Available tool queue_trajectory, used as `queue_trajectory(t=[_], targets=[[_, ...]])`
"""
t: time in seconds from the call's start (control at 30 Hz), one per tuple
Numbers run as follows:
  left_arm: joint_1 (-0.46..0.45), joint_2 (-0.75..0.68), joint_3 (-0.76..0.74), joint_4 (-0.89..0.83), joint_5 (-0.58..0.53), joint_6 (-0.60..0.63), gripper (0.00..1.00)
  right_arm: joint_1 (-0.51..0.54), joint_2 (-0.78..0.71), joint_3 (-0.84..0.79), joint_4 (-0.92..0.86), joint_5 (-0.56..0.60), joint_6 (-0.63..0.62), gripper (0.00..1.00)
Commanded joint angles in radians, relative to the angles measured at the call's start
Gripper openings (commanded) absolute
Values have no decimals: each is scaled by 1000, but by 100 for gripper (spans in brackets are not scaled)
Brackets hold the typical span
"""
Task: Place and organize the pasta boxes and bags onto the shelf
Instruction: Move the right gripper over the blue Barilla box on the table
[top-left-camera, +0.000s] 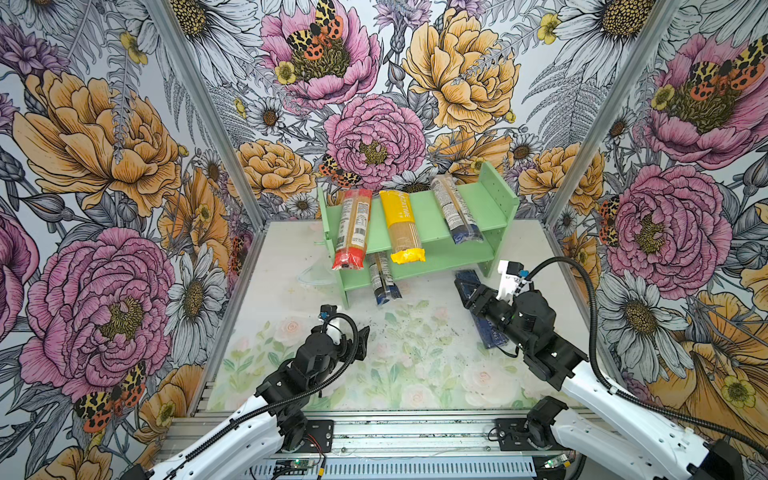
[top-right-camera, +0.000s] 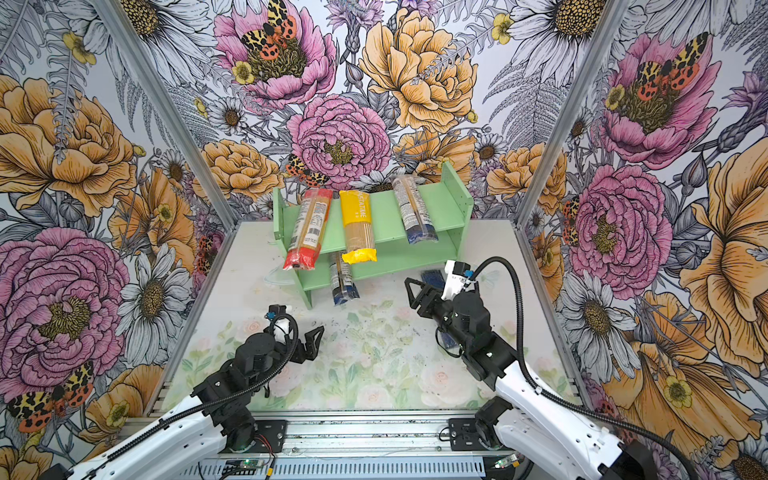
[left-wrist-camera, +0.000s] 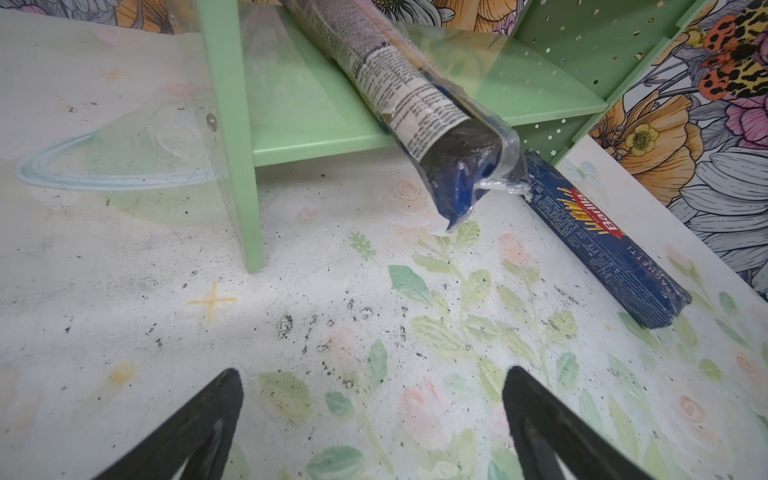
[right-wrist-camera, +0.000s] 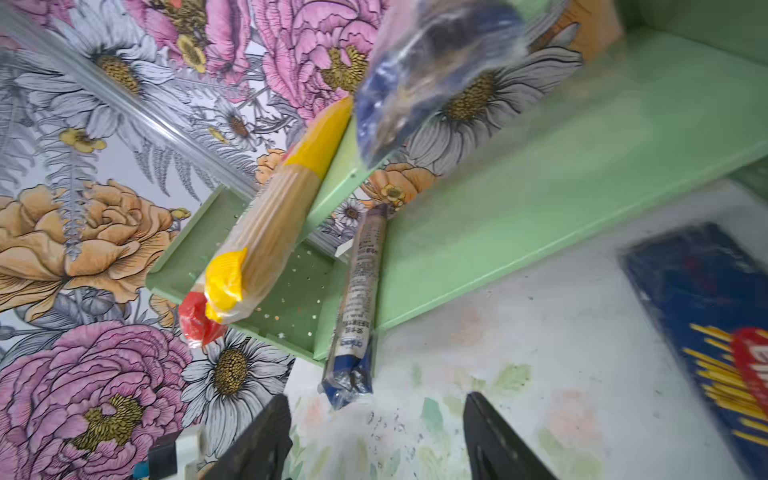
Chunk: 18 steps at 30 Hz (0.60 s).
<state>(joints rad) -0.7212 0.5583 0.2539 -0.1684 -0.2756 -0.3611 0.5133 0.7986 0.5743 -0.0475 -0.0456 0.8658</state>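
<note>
We count 4 crinkly bags (top-left-camera: 401, 224) on the wooden shelf (top-left-camera: 428, 210), 1 cardboard box (left-wrist-camera: 602, 245) at its 4 o'clock, left gripper (left-wrist-camera: 374, 374) and right gripper (right-wrist-camera: 376, 397) agape.

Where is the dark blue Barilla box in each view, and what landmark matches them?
Top view: Barilla box on the table beside the shelf, partly under the right arm.
Top view: box mostly under that arm.
Left wrist: box past the blue-ended bag's tip.
Right wrist: box blurred, cut by the frame.
Landmark: that bag, overhanging the lower tier.
</note>
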Motion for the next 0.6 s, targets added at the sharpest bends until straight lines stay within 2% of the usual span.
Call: queue_trajectory(t=[0.0, 0.03, 0.1, 0.37, 0.57], targets=[[12, 4, -2, 16, 22, -3, 99, -65, 18, 20, -318, -142, -104, 70], [11, 6, -1, 16, 22, -2, 99, -80, 27, 28, -353, -154, -120, 74], [11, 8, 0, 16, 22, -4, 99, -107, 56, 53, -420, -169, -166, 76], [11, 11, 1, 14, 16, -6, 99, -152, 158, 159, -663, -13, -295, 79], [11, 18, 2, 16, 15, -7, 99, -223, 205, 145, -719, 35, -309, 83]])
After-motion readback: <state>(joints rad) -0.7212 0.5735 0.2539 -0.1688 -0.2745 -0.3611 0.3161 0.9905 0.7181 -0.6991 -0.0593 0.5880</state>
